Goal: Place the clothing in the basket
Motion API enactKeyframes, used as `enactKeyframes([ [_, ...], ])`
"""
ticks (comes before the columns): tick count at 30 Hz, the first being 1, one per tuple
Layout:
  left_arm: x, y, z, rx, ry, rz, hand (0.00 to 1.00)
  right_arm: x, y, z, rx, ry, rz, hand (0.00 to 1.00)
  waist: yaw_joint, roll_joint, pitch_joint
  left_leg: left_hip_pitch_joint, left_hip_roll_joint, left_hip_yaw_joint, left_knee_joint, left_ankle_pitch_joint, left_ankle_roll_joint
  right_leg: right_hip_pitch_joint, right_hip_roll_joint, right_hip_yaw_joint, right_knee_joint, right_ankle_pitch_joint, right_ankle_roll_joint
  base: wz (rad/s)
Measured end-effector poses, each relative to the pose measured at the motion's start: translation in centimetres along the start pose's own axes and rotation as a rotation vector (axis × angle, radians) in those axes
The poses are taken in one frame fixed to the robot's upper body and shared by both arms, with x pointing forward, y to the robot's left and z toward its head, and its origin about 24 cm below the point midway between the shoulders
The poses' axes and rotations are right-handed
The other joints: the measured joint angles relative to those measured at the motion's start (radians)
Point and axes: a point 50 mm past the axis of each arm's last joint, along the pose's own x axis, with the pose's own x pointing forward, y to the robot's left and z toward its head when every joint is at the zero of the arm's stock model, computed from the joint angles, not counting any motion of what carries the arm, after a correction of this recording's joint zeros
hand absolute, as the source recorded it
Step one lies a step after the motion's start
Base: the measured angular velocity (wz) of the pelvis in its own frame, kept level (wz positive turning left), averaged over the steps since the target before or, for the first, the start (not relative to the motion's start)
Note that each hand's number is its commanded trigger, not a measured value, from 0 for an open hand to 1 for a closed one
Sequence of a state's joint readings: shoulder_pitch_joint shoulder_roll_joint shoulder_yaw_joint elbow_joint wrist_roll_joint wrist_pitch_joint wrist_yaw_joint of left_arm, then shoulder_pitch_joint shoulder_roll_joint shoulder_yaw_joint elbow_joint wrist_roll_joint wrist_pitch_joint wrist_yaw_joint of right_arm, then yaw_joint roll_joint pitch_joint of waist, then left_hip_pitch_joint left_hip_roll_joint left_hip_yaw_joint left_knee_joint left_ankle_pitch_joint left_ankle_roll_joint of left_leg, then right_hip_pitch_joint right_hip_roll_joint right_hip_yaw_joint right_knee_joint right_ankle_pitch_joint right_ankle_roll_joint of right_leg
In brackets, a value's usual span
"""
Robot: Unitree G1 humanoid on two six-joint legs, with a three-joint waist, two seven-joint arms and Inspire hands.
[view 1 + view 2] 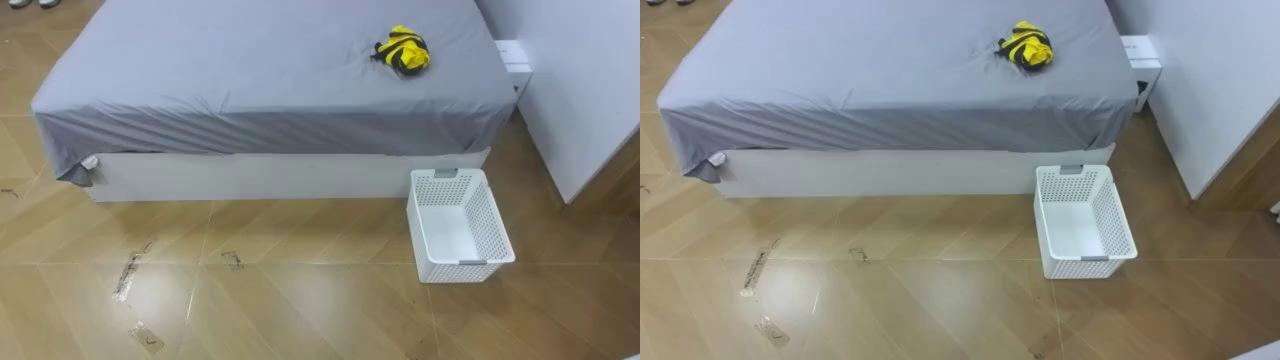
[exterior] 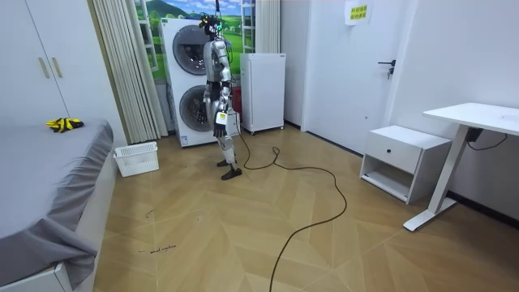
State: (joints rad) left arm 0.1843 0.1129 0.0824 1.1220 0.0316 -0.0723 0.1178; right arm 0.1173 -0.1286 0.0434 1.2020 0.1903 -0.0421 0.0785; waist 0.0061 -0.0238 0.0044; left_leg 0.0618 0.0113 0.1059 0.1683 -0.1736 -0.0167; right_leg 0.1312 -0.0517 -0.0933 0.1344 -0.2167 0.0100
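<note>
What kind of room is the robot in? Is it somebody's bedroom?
Most likely a bedroom, yes. There is a big bed with a grey sheet, a small white bedside cabinet and a white desk. Two stacked washing machines suggest laundry is done here too.

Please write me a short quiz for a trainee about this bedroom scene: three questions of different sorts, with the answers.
1. True or false: the yellow and black clothes already lie in the white basket.
2. Where does the basket stand? A) on the floor beside the bed; B) on the bed; C) under the bed.
3. Fill in: the sheet that covers the bed is ___ in colour.
Key: 1 false; 2 A; 3 grey.
</note>
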Motion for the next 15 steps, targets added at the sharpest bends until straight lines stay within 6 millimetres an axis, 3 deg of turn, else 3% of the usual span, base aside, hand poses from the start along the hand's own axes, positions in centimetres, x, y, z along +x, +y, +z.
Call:
enactKeyframes([
  [15,-0.02,0.1,-0.16,-0.009,0.005,-0.014,0.0,-0.01,0.02,-0.07,0.012,0.001,0.0,0.0,0.001,0.0,-0.0002,-0.002,-0.001,-0.001,0.0,0.0,0.0,0.0,0.0,0.0,0.0,0.0,0.001,0.0],
])
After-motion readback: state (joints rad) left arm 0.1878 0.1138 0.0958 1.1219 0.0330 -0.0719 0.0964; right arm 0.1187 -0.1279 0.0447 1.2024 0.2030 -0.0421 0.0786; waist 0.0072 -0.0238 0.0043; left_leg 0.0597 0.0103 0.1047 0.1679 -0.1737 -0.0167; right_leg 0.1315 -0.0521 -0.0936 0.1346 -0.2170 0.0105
